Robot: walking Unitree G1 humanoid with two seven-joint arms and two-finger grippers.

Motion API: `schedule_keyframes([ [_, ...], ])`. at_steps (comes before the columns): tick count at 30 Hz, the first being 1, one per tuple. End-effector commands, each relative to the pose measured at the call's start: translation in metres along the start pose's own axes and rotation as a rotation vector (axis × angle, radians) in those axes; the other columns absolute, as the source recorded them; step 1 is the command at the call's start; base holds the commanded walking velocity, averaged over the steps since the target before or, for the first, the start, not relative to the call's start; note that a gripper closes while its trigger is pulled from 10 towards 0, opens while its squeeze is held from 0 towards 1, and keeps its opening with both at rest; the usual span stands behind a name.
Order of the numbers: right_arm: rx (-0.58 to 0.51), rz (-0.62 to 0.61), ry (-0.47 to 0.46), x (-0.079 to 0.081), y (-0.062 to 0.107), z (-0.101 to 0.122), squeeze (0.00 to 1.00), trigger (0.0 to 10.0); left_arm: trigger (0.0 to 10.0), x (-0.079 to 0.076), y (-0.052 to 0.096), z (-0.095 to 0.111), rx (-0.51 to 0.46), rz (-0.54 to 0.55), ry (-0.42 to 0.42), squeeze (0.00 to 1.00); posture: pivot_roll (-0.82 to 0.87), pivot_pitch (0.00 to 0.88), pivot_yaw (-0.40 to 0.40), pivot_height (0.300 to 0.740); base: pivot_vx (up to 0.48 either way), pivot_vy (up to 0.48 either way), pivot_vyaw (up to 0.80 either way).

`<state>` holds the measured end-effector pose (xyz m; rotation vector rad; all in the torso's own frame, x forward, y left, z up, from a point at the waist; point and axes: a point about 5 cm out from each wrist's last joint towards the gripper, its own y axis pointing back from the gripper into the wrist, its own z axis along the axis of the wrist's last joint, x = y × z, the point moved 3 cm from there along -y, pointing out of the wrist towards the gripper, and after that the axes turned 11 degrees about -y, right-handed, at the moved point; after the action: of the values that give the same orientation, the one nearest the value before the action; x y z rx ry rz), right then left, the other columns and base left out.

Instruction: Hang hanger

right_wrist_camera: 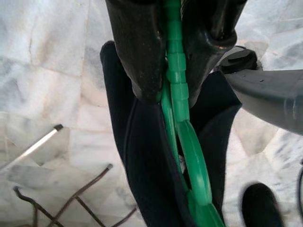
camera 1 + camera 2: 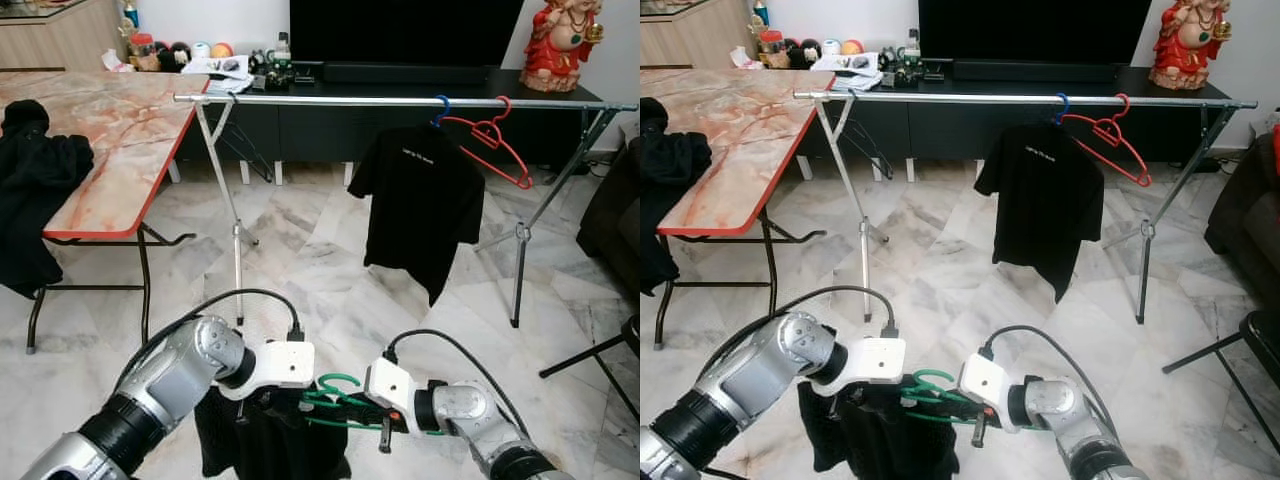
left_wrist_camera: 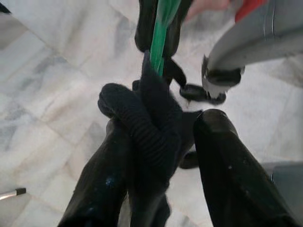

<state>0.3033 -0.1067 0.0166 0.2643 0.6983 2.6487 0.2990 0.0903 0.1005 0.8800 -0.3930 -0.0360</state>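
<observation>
Currently green hanger with black garment sits low before robot, between both tools. Right tool clamped narrow on hanger's ribbed shoulder arm; left tool open around bunched collar cloth. Hanger looks light, stiff, thin plastic, smooth, so may twist in grip; garment soft, limp, drags down. Best hold probably at neck under hook. Rail stands ahead, carrying black shirt and red hanger. Marble floor; counter on left.
</observation>
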Motion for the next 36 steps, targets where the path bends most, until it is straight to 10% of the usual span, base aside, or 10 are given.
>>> schedule_keyframes([
  [1, -0.055, -0.126, -0.055, -0.015, 0.01, 0.0, 0.0, 0.0, 10.0, 0.0, 0.004, 0.008, -0.043, -0.018, -0.021, 1.0, 0.02, 0.076, -0.02, 0.74, 0.0, 0.0, 0.0],
  [16, -0.139, -0.292, -0.088, -0.026, 0.009, 0.006, 0.0, 0.0, 10.0, 0.026, 0.023, 0.014, -0.11, 0.188, 0.004, 1.0, 0.02, 0.078, -0.019, 0.74, 0.0, 0.0, 0.0],
  [17, -0.159, -0.314, -0.094, -0.029, 0.011, 0.01, 0.0, 0.0, 10.0, 0.032, 0.024, 0.012, -0.112, 0.246, 0.02, 0.54, 0.02, 0.078, -0.019, 0.74, 0.0, 0.0, 0.0],
  [18, -0.172, -0.328, -0.097, -0.031, 0.012, 0.012, 0.0, 0.0, 10.0, 0.036, 0.024, 0.011, -0.113, 0.284, 0.033, 0.54, 0.02, 0.078, -0.019, 0.74, 0.0, 0.0, 0.0],
  [19, -0.198, -0.358, -0.103, -0.035, 0.014, 0.016, 0.0, 0.0, 10.0, 0.042, 0.025, 0.007, -0.113, 0.358, 0.066, 0.0, 0.02, 0.078, -0.021, 0.74, 0.0, 0.0, 0.0],
  [31, -0.393, -0.522, -0.14, -0.061, 0.038, 0.046, 0.0, 0.0, 10.0, 0.055, 0.033, -0.021, -0.117, 0.808, 0.288, 0.0, 0.03, 0.065, -0.041, 0.74, 0.0, 0.0, 0.0],
  [36, -0.457, -0.532, -0.163, -0.065, 0.039, 0.059, 0.0, 0.0, 10.0, 0.053, 0.026, -0.023, -0.138, 0.831, 0.349, 0.0, 0.02, 0.055, -0.043, 0.74, 0.0, 0.0, 0.0],
])
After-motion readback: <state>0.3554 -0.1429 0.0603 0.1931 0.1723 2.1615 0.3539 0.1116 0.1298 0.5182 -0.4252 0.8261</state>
